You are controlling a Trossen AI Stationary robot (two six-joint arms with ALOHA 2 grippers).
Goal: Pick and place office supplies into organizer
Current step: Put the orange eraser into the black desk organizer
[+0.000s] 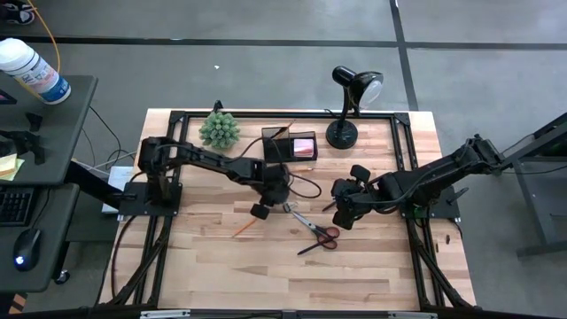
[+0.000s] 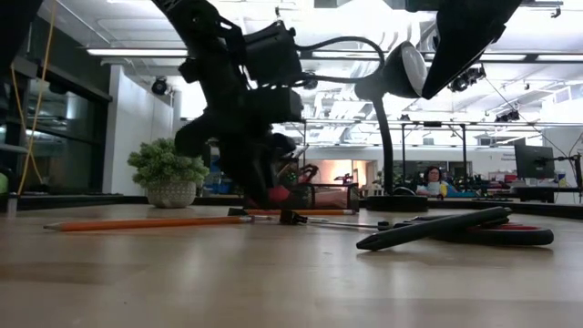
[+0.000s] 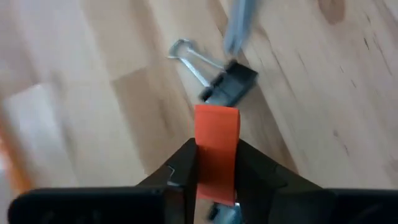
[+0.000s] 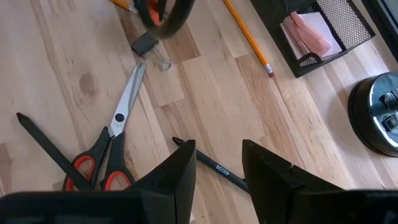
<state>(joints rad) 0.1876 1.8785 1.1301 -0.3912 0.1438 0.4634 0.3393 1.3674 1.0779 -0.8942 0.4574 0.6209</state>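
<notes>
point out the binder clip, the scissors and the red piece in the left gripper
binder clip [image 3: 231,83]: left wrist view, on its black body.
scissors [image 4: 118,117]: right wrist view, on the pivot screw.
red piece [image 3: 216,146]: left wrist view, on its flat face between the left gripper's fingers.

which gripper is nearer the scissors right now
Left. The right gripper hovers higher up beside the scissors near their red handles; the left gripper, closed on a small red piece, sits beyond the blade tips, nearer.

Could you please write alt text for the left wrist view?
The left claw pinches a small flat red eraser-like piece between its dark fingers above the light wooden table. Just beyond lies a black binder clip with silver wire handles.
</notes>
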